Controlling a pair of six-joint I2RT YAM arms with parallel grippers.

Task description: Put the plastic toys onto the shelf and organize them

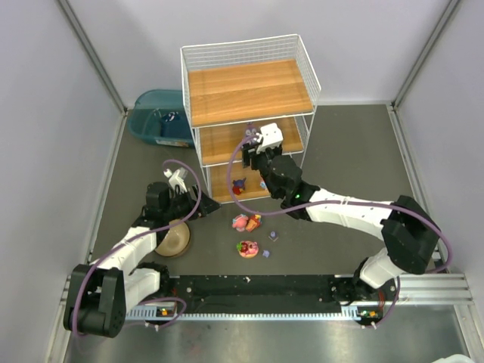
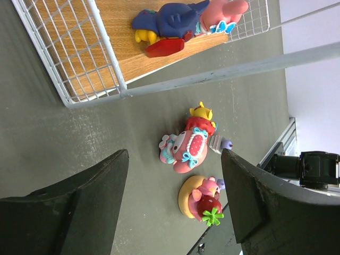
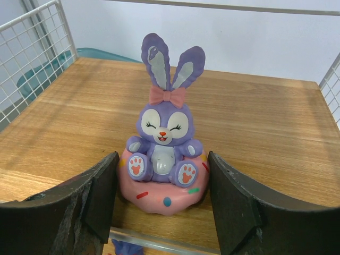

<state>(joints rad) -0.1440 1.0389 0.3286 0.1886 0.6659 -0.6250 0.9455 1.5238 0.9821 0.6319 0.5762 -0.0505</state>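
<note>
Your right pincer (image 3: 163, 178) flanks the purple-eared bunny (image 3: 162, 133) on the shelf (image 3: 255, 122), near its middle board's front lip, grip unclear, so a skewed retreat could tip it onto the table (image 1: 355, 159).

Right wrist: whether right gripper (image 3: 162, 159) touches bunny (image 3: 163, 127) base unresolved; purple shape (image 3: 123, 247) cut off at 6 o'clock. Top view: teal bin (image 1: 144, 125) contents too small.

The left gripper (image 2: 175, 155) stands wide open, and beyond it a pink toy (image 2: 186, 151) lies on the grey table (image 2: 64, 138) near the shelf (image 2: 109, 50) corner, where a blue toy (image 2: 170, 18) rests.
</note>
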